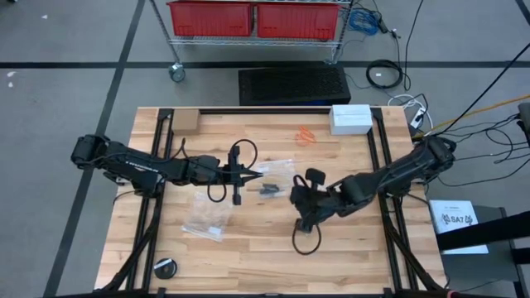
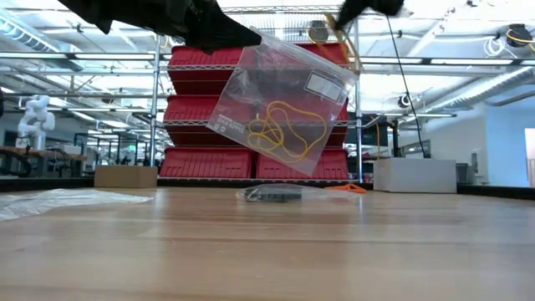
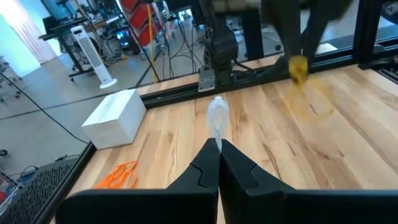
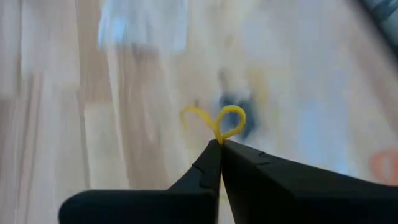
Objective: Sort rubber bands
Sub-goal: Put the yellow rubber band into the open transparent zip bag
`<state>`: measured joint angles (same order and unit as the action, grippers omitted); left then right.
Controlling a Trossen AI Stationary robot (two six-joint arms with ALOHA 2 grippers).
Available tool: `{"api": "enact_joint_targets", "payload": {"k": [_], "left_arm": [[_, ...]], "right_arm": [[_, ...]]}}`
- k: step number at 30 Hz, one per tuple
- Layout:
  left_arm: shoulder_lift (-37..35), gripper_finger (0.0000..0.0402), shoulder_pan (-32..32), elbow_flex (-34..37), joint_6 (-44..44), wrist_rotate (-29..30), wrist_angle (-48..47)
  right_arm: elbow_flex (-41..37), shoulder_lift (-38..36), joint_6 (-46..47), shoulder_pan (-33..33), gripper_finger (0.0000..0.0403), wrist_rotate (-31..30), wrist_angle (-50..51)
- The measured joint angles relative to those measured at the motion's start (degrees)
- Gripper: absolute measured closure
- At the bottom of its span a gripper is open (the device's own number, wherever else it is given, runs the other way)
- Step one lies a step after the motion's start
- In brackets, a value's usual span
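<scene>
A: What has the right gripper [image 4: 219, 143] got?
B: It is clenched on a yellow rubber band [image 4: 225, 122], lifted above the table [image 1: 248, 240].
A: And the left gripper [image 3: 218, 147]?
B: Clamped on a clear bag [image 2: 280, 109] with yellow bands [image 2: 276, 130] inside; farther back, orange bands [image 1: 306, 135] lie beside the white box [image 1: 350, 118].

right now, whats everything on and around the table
clear bag with yellow rubber bands: one, held up above the table middle
yellow rubber band: one, pinched in the right gripper
orange rubber bands: small pile, far side near the white box
black rubber bands: small cluster, table middle
empty clear bag: one, near left
white box: one, far right corner
red bins: six, on the shelves beyond the table
left gripper: shut on the bag's edge
right gripper: shut
</scene>
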<state>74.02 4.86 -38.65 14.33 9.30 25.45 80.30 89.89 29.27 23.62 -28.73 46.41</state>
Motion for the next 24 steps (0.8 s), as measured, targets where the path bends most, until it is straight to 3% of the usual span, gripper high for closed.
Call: {"api": "enact_joint_targets", "payload": {"k": [5,9,24], "left_arm": [[0.00,0.0401,0.00,0.00,-0.06,0.00,0.11],[0.00,0.0401,0.00,0.00,-0.06,0.00,-0.11],[0.00,0.0401,-0.02,0.00,-0.11,0.35,-0.29]], "right_arm": [[4.32,0.86,-6.37,-1.32,0.0403,-10.79,-0.09],[4.47,2.45,-10.40,-2.85,0.0403,-15.96,-2.25],[4.50,8.67,-11.82,-5.86,0.0403,-14.47,-4.28]]}}
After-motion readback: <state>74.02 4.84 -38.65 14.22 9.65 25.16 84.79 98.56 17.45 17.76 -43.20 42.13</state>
